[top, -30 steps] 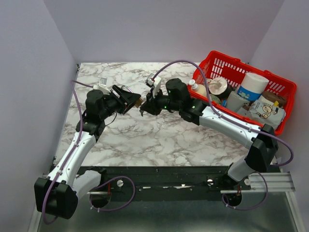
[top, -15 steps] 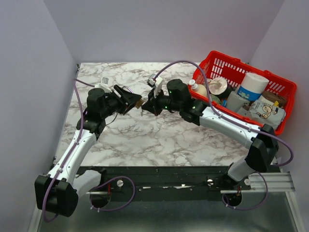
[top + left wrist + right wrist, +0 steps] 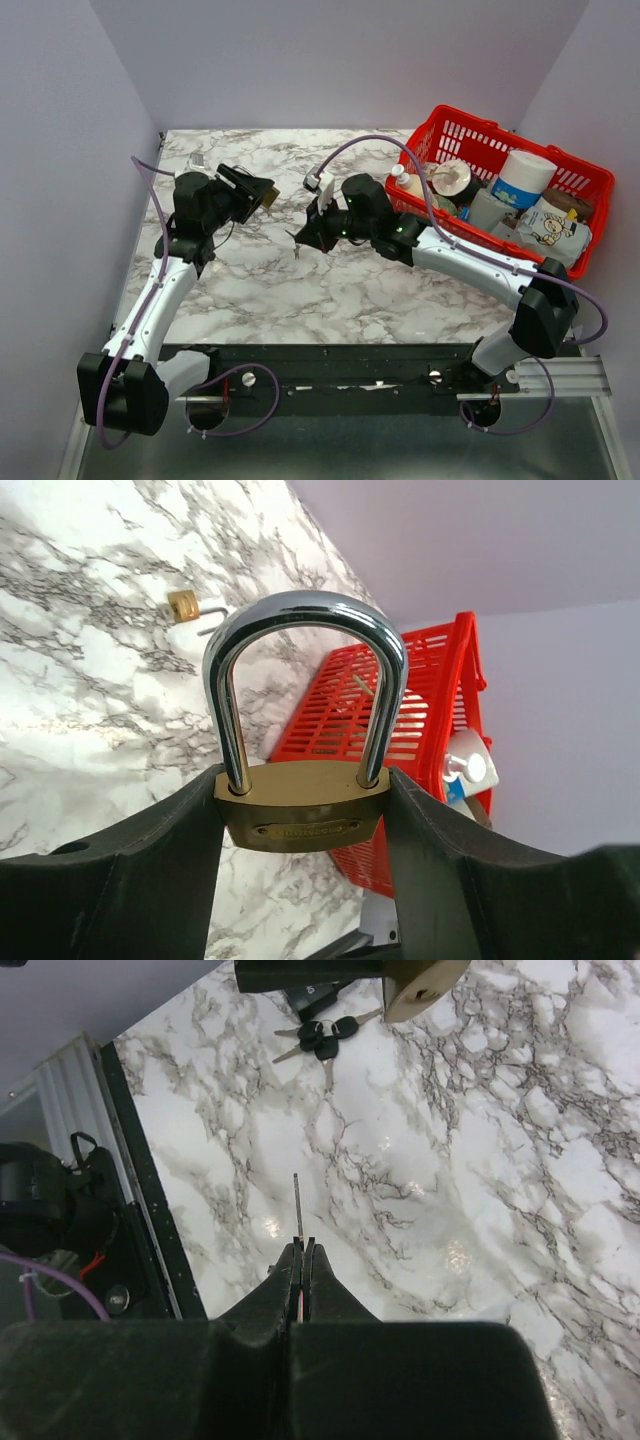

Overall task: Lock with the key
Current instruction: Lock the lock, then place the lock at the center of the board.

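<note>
My left gripper (image 3: 302, 798) is shut on a brass padlock (image 3: 300, 815) with a steel shackle; both shackle legs sit in the body. In the top view the left gripper (image 3: 256, 193) holds the padlock (image 3: 268, 197) above the table's far left. My right gripper (image 3: 303, 1246) is shut on a thin key (image 3: 297, 1205), seen edge-on and pointing forward. In the top view the right gripper (image 3: 302, 236) is right of and below the padlock, with a clear gap between. The padlock's underside (image 3: 420, 985) shows at the top of the right wrist view.
A red basket (image 3: 470, 130) full of bottles and packets stands at the back right. A bunch of keys (image 3: 320, 1035) lies on the marble table beneath the padlock. A small brass lock (image 3: 185, 605) lies on the table farther off.
The left gripper has drawn back to the left and away with the padlock. The right gripper with the key has dropped slightly. The gap between key and padlock has widened.
</note>
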{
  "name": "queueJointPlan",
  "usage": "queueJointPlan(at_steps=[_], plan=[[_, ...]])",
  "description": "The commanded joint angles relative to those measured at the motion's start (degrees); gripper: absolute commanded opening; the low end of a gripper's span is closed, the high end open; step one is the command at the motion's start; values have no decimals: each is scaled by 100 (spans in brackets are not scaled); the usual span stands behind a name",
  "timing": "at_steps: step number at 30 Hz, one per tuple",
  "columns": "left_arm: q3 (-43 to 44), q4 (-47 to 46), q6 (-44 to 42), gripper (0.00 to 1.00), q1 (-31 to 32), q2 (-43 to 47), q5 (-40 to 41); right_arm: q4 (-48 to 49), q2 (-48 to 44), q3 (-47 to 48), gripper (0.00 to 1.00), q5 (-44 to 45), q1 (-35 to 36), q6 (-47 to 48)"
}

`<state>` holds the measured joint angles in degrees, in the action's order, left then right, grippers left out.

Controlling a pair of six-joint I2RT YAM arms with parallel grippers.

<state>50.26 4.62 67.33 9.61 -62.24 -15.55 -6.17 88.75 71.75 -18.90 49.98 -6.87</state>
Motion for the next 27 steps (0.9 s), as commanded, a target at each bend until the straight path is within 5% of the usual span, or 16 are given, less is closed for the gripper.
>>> queueJointPlan(at_steps=[1,8,12,27], plan=[[633,265,-1285,0,-90,-51,210,-129,-139,-82,1,-272,30,-332],[1232,3320,-4480,0,-99,-745,516,-165,-95,-135,1,-378,30,-447],[960,3756,-5798,0,-99,-948,772,-244,81,-21,1,-510,39,-429],[941,3440,-6004,0,-187,-2748,1072,-288,880,270,1,-580,21,-982]])
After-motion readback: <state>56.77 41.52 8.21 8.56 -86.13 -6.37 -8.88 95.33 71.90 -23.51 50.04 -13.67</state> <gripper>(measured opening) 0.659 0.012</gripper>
